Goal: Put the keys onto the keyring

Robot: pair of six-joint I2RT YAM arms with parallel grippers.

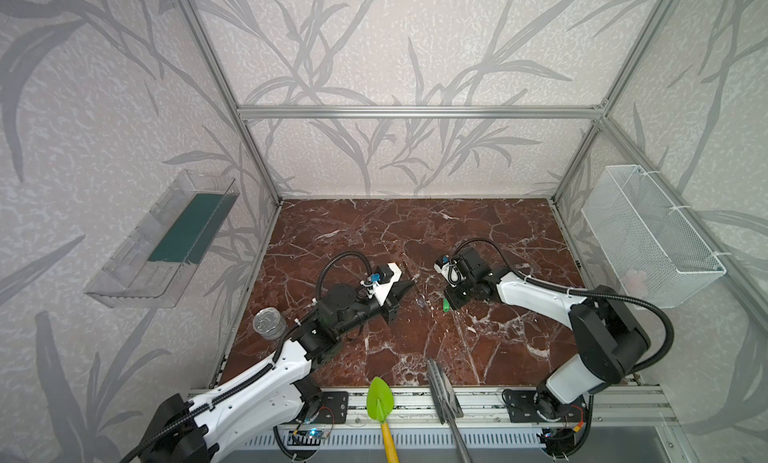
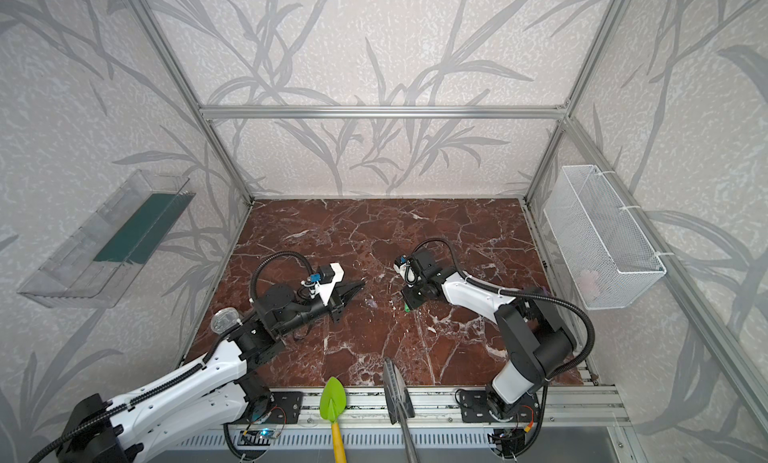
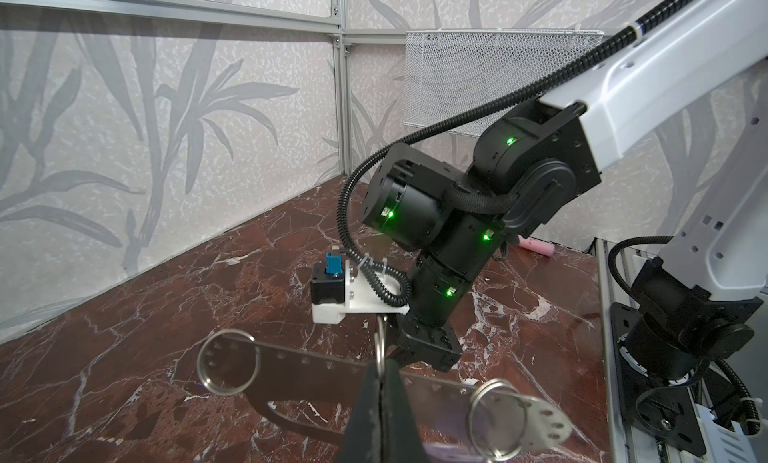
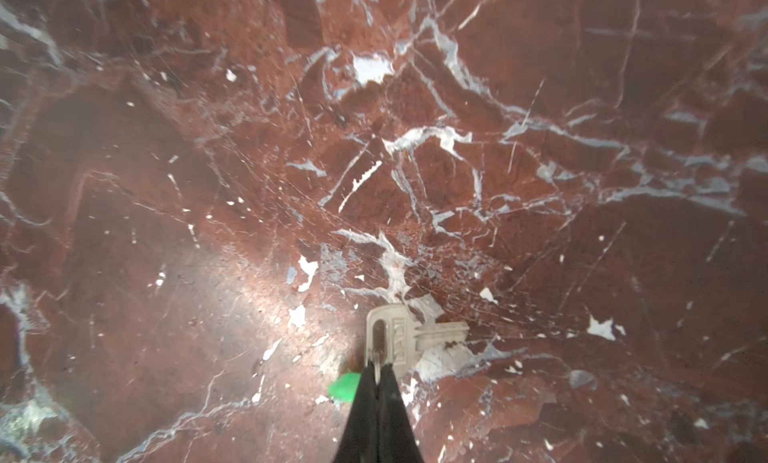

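- Right gripper (image 4: pixel 377 371) is clamped shut on the head of the green key (image 4: pixel 395 336), right at the slot in the head.
- That key's long axis runs crosswise to the fingers. Its silver blade sticks out sideways, and a bit of green cover shows just beside the fingertips.
- In a top view the green key (image 1: pixel 444 305) sits at the tip of the right gripper (image 1: pixel 448 303), low over the middle of the marble table (image 1: pixel 415 232). Can't tell if it touches the table.
- Left gripper (image 3: pixel 380 373) is closed, pinching a thin metal ring seen edge-on between the fingers.
- The keyring (image 3: pixel 544 425) is a flat strip-like tag with small holes along the edge. Its long axis lies crosswise to the left fingers, with a round ring near each end.
- A lilac patch sits under the tag at the frame edge in the left wrist view, too cut off to tell what it is.
- In a top view the left gripper (image 1: pixel 409 285) points toward the right gripper, with a gap between the two tips.
- The clear bin (image 1: pixel 124 290) on the left wall has a dark green pad (image 1: pixel 187 228) in it.
- The white mesh basket (image 1: pixel 665 249) on the right wall holds something pale pink, blurred.
- Tin can (image 1: pixel 268 321) stands upright at the table's left edge.
- There is stamped lettering on the key head, unreadable.
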